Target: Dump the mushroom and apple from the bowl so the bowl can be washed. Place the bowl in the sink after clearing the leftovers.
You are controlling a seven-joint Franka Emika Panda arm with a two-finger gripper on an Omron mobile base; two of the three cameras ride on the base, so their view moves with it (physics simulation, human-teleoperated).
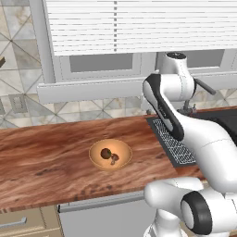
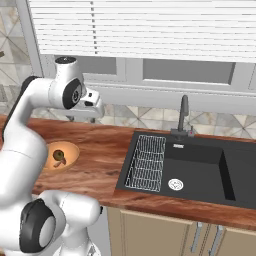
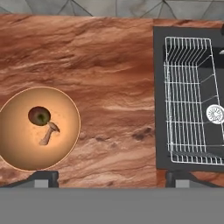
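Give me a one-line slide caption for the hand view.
Looking down on the wooden counter: bowl with apple and mushroom at left, wire rack in sink at right.

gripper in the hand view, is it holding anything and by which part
Nothing is held: the gripper is open above the wooden counter, apart from the round light orange-tan bowl.

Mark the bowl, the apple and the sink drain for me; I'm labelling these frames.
bowl (image 3: 65,144): hand view, bare inner wall.
apple (image 3: 39,116): hand view, its top.
sink drain (image 2: 175,184): right base view, its centre.
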